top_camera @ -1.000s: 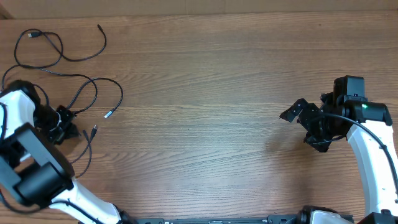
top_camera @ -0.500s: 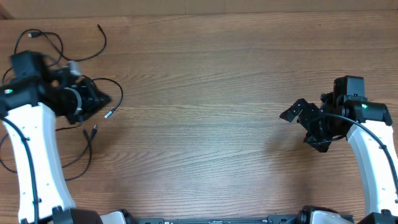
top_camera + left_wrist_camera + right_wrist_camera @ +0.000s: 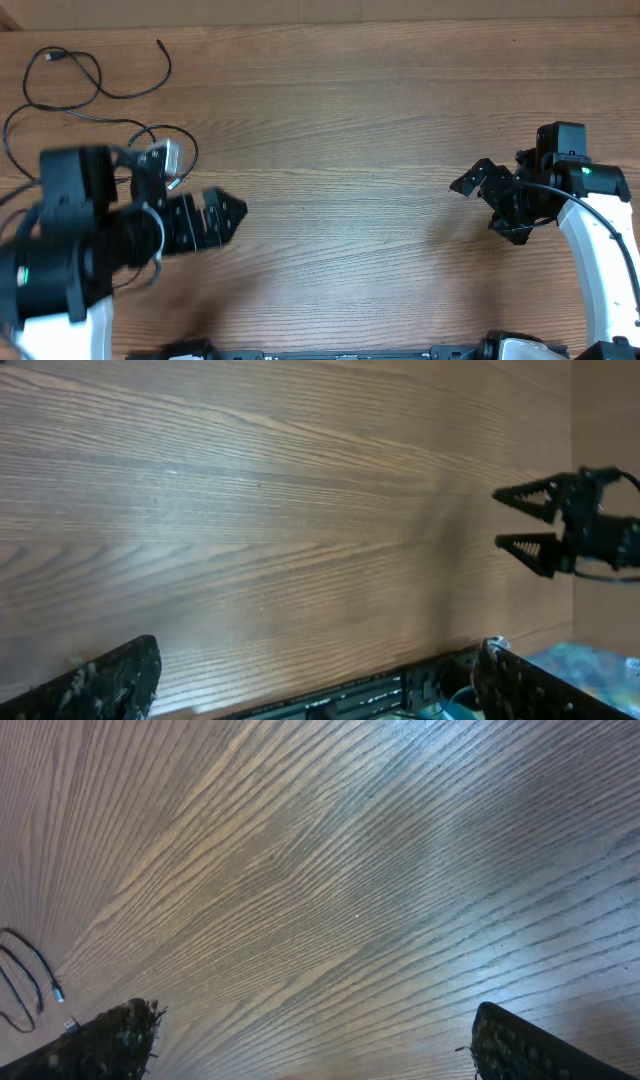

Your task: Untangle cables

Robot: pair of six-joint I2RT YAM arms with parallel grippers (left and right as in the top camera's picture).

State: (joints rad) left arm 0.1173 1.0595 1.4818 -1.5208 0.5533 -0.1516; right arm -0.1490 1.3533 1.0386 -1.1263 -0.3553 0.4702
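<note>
The thin black cables (image 3: 97,78) lie in loose loops at the table's far left, spread out rather than bundled. A second loop (image 3: 193,148) shows just above my left arm, which hides the rest of it. My left gripper (image 3: 228,213) is raised and blurred, pointing right, open with nothing between its fingers (image 3: 110,680). The left wrist view shows bare table, the black rail and the right gripper (image 3: 548,525) in the distance. My right gripper (image 3: 472,206) hovers open and empty at the right. In the right wrist view a cable end (image 3: 45,975) shows at the far left edge.
The wooden table (image 3: 340,130) stretches between the two arms. A black rail (image 3: 350,353) runs along the near edge. Thicker black wiring follows the right arm (image 3: 590,215).
My left arm has swung up and to the right, away from the cables. Its gripper has gone from shut to open. The right arm has not moved.
</note>
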